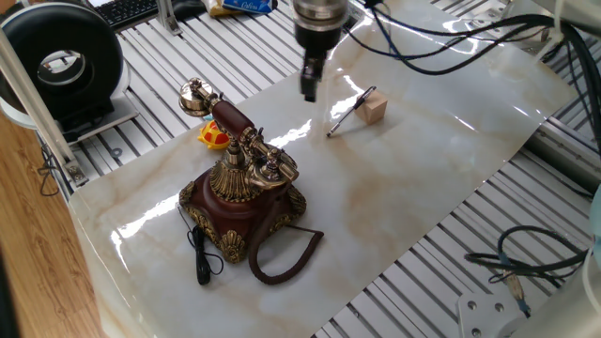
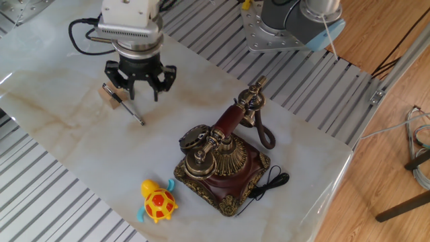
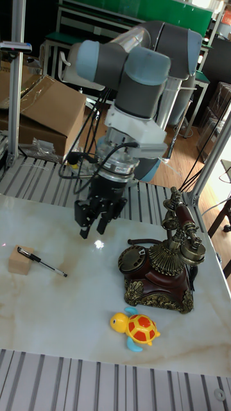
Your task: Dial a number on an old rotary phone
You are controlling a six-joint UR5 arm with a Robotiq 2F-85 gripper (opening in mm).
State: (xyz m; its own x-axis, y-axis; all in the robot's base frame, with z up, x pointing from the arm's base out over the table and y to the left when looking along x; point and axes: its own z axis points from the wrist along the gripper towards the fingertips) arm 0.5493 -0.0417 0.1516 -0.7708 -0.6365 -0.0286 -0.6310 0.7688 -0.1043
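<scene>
The old rotary phone (image 1: 246, 202) stands on the marble sheet, its dark red base trimmed in brass. Its handset (image 2: 232, 121) lies on the cradle, the round dial (image 3: 133, 257) faces the robot side, and the coiled cord (image 1: 282, 253) loops beside the base. My gripper (image 2: 140, 91) hangs above the sheet, between the phone and the thin black pen (image 2: 127, 107). Its fingers are spread, so it is open with nothing between them. The gripper (image 3: 93, 228) is well apart from the phone (image 3: 160, 270), to the left of the dial.
The pen (image 1: 349, 113) leans on a small wooden block (image 1: 376, 108). A yellow toy turtle (image 2: 158, 202) lies near the phone's base. Ribbed metal table slats (image 1: 441, 272) surround the marble sheet. Cables (image 1: 441, 47) trail behind the arm, and a black reel (image 1: 61, 66) stands at the far corner.
</scene>
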